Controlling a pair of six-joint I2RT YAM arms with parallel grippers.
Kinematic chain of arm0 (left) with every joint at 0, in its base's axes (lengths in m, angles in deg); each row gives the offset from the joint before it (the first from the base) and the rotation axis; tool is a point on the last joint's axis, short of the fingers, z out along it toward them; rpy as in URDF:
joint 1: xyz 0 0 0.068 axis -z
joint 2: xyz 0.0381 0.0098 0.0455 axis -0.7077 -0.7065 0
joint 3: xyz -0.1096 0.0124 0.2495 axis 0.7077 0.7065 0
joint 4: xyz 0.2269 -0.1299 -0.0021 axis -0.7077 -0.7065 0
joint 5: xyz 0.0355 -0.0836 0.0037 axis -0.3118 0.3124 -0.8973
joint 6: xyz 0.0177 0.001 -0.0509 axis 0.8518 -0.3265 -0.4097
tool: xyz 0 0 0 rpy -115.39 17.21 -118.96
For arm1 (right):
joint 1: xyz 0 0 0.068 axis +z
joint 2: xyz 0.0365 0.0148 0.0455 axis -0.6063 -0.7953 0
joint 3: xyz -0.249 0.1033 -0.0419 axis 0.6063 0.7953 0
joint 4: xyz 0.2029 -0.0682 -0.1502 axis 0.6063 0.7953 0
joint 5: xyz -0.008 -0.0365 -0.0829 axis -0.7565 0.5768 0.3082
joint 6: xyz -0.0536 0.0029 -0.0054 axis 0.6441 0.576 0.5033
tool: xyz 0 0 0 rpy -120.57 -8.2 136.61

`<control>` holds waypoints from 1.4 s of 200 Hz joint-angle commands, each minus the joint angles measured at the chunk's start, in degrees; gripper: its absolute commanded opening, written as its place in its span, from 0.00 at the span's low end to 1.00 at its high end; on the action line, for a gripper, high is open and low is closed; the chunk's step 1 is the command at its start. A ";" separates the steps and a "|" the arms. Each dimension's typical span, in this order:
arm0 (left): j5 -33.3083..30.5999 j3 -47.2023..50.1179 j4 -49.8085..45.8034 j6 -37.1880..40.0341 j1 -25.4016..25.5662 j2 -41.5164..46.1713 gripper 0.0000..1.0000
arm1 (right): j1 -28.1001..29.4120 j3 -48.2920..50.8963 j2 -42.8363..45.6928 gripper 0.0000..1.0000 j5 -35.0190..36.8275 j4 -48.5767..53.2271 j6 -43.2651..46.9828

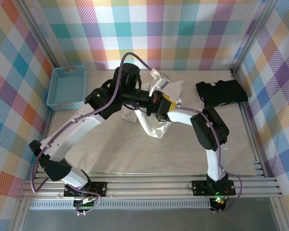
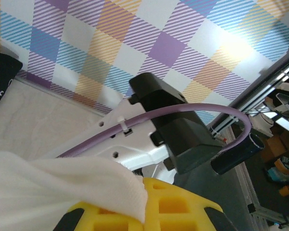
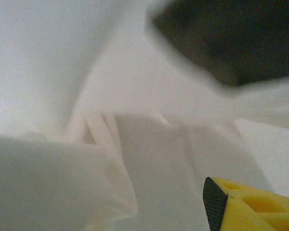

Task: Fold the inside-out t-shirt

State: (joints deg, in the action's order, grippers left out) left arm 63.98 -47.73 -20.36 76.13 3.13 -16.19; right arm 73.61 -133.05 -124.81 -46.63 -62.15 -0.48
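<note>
The inside-out t-shirt is a bunched white heap in the middle of the table, partly lifted where both arms meet. My left gripper has its yellow fingers pressed together with a fold of the t-shirt pinched between them. In the right wrist view white t-shirt cloth lies close all around my right gripper. One of its yellow fingers stands far to the right, well off centre. A fold of cloth covers the other, and nothing is pinched.
A folded black garment lies at the back right. A blue basket stands at the back left by the wall. The right arm's white forearm passes close in front of my left gripper. Checked walls enclose the table.
</note>
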 commanded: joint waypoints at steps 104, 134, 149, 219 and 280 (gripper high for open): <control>-33.95 0.47 -9.74 6.51 -4.17 9.95 0.00 | -5.12 18.82 17.81 0.71 -24.32 -4.60 12.84; -34.58 1.17 -10.06 6.01 -5.32 9.40 0.00 | -6.86 21.63 20.31 0.71 -25.54 -6.56 11.38; -32.20 1.33 -9.25 5.83 -5.48 10.18 0.00 | -7.92 21.22 19.69 0.71 -22.86 -5.16 9.38; -23.08 4.90 -2.64 3.94 -7.47 17.45 0.00 | -10.88 16.22 13.51 0.75 -14.98 3.83 2.78; -21.26 6.38 3.03 2.52 -7.72 20.86 0.00 | -10.89 8.67 6.90 0.84 -9.20 15.71 3.47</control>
State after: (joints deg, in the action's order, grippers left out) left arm 40.09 -41.26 -24.03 79.63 -3.95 2.85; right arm 63.47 -120.07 -114.28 -58.92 -54.52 3.24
